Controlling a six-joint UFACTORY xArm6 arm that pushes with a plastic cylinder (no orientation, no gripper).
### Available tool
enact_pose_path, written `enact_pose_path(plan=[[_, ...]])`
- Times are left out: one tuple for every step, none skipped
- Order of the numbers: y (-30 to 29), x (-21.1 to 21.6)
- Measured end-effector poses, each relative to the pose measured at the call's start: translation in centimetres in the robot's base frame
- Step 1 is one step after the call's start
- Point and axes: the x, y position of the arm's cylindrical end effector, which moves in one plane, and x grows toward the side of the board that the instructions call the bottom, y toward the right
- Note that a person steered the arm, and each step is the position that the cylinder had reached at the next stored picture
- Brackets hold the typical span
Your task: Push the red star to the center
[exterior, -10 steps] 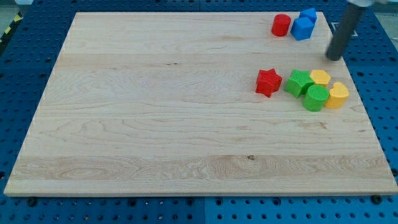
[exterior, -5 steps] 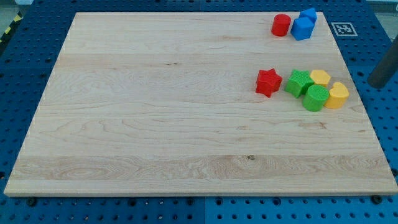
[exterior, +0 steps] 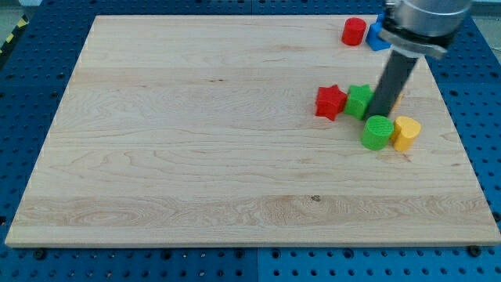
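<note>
The red star [exterior: 330, 102] lies on the wooden board [exterior: 196, 141], right of its middle. A green star-like block [exterior: 359, 101] touches its right side. My tip [exterior: 380, 116] is at the right edge of that green block, pressing in from the view's right. A green cylinder [exterior: 377, 131] and a yellow block [exterior: 405, 132] sit just below and right of the tip. Another yellow block is mostly hidden behind the rod.
A red cylinder [exterior: 354, 31] sits near the board's top right corner. A blue block [exterior: 376, 37] beside it is partly hidden by the arm's body. The board's right edge is close to the cluster.
The rod has come in from the right board edge into the cluster. The green star block and red star shifted left; the green cylinder and yellow block moved left and down.
</note>
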Motion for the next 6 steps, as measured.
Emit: enact_pose_path(plan=[[-5.4, -0.1], [-7.6, -1.9], [-7.3, -1.9], [-5.6, 1.1], [-5.1, 0.1], [-4.8, -0.7]])
